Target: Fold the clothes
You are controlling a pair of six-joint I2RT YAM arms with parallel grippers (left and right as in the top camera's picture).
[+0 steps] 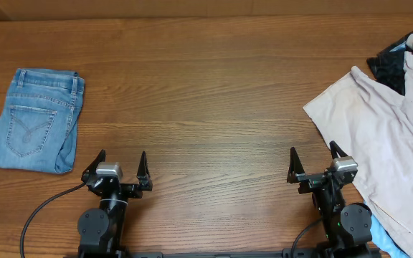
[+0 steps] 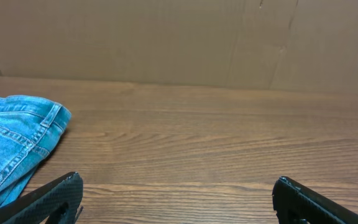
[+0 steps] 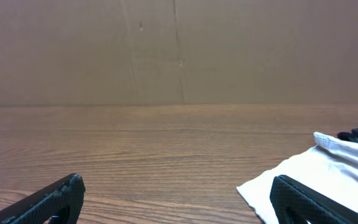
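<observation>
The light-blue denim jeans [image 1: 36, 119] lie folded into a compact rectangle at the left of the table, one curve-stitched back pocket facing up. Their edge shows at the left of the left wrist view [image 2: 14, 140]. My left gripper [image 1: 121, 165] is open and empty near the front edge, to the right of the jeans and apart from them; its fingers frame bare wood [image 2: 178, 196]. My right gripper [image 1: 314, 161] is open and empty near the front edge on the right [image 3: 178, 196].
A pile of other clothes lies at the right: a cream-white garment [image 1: 386, 136], seen also in the right wrist view [image 3: 319, 171], a dark patterned one [image 1: 393, 61] behind it, and a light-blue bit [image 1: 382, 240] at the front. A cardboard wall [image 2: 179, 37] backs the table.
</observation>
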